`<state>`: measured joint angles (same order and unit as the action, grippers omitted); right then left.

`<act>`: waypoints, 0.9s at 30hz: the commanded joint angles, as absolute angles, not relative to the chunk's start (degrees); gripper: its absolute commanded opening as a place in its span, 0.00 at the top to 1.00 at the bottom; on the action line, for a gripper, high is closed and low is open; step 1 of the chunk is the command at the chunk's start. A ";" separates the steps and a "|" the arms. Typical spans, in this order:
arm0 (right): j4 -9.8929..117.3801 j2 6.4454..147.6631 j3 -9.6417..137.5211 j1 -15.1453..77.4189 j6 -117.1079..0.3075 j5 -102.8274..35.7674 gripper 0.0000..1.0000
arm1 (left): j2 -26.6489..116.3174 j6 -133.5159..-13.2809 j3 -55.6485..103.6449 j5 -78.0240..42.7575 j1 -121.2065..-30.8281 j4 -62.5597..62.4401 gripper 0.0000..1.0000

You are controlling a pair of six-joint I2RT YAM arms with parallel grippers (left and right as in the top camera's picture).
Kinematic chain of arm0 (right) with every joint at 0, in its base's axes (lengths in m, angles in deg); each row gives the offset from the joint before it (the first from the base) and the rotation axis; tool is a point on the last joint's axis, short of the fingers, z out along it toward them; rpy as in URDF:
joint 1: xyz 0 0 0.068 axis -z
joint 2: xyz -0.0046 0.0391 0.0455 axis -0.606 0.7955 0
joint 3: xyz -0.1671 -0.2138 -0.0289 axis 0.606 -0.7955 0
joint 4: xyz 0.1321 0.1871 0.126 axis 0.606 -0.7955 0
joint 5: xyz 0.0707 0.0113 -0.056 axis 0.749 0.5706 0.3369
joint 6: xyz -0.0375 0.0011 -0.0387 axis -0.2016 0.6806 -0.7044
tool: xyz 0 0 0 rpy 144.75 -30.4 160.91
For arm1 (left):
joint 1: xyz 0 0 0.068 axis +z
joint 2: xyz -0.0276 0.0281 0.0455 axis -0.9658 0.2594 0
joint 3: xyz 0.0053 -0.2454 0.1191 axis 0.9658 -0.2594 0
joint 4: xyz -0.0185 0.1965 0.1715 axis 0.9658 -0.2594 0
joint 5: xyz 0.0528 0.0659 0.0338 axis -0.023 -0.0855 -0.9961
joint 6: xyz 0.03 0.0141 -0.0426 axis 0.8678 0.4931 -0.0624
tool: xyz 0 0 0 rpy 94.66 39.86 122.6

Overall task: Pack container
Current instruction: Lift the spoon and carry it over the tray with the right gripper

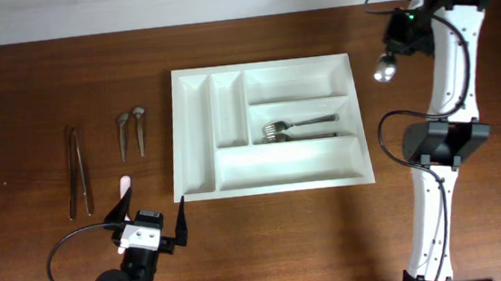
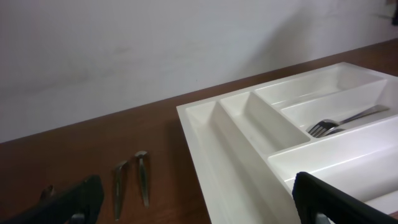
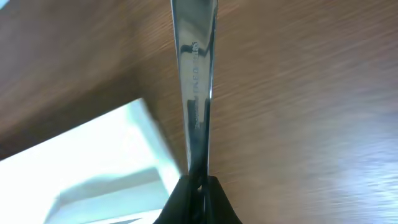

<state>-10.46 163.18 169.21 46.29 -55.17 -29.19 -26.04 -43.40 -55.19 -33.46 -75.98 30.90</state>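
The container (image 1: 197, 131), a big white cutlery tray, lies mid-table with two forks (image 1: 299, 129) in its middle long compartment. My right gripper (image 1: 397, 48) hangs off the tray's far right corner, shut on a metal spoon (image 1: 384, 70). In the right wrist view the spoon's handle (image 3: 196, 93) runs up from the shut gripper (image 3: 198, 183), above wood, beside the tray's corner (image 3: 93, 168). My left gripper (image 1: 153, 224) stands open and empty near the tray's front left corner. The left wrist view has its black fingers (image 2: 74, 202) wide apart, facing the tray (image 2: 249, 124) and forks (image 2: 339, 124).
Two small metal spoons (image 1: 131, 128) lie left of the tray, also in the left wrist view (image 2: 130, 177). Long metal tongs (image 1: 76, 169) lie further left. A small pale item (image 1: 125, 183) rests just ahead of my left gripper. A pale wall lies behind the table.
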 commanded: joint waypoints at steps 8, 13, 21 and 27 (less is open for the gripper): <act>-10.35 160.69 170.09 37.36 -40.50 -26.77 0.96 | -26.47 -43.68 -55.39 -33.46 -76.20 30.62 0.01; -10.81 160.69 170.07 34.19 -25.66 -26.68 0.96 | -26.47 -43.68 -55.39 -33.46 -76.20 30.62 0.01; -10.79 160.71 170.07 29.20 -0.81 -25.63 0.96 | -26.47 -43.71 -55.39 -33.46 -76.20 30.62 0.01; -10.79 160.95 168.38 25.68 13.68 -30.72 0.96 | -26.47 -43.68 -55.39 -33.46 -76.20 30.62 0.01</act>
